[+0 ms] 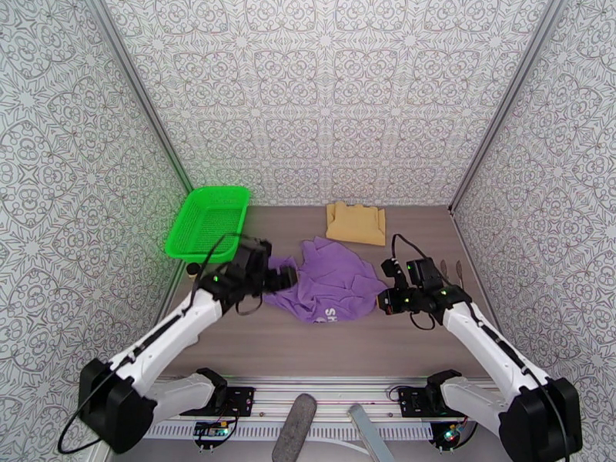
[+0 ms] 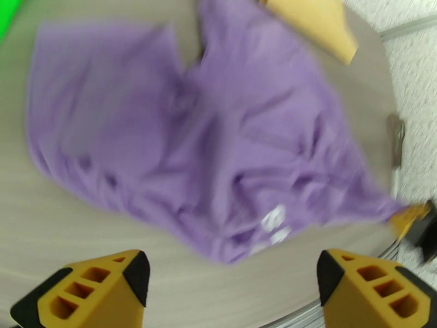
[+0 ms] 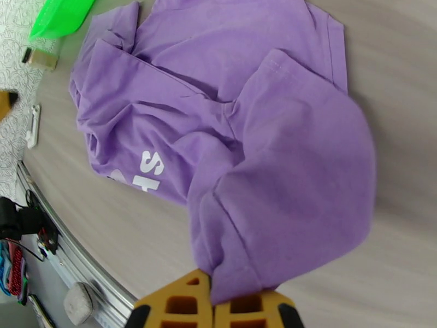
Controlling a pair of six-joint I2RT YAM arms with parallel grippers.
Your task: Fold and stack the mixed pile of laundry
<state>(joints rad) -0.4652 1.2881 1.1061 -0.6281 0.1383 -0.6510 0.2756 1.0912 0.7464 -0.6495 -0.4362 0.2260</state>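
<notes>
Two garments lie on the worktop (image 1: pixel 308 344): nearest, the crumpled purple T-shirt (image 1: pixel 333 280), its right edge pinched in the clenched right hand (image 3: pixel 213 304), with the left hand (image 2: pixel 229 274) released at its left edge. Farther back sit the folded mustard-tan garment (image 1: pixel 356 222) and a green mesh basket (image 1: pixel 209 219).

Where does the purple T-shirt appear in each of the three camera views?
Top external: purple T-shirt just below centre.
Left wrist: shirt across the middle, blurred.
Right wrist: shirt from top edge down to the fingers at bottom centre.
Shared landmark: the shirt's white print.
</notes>
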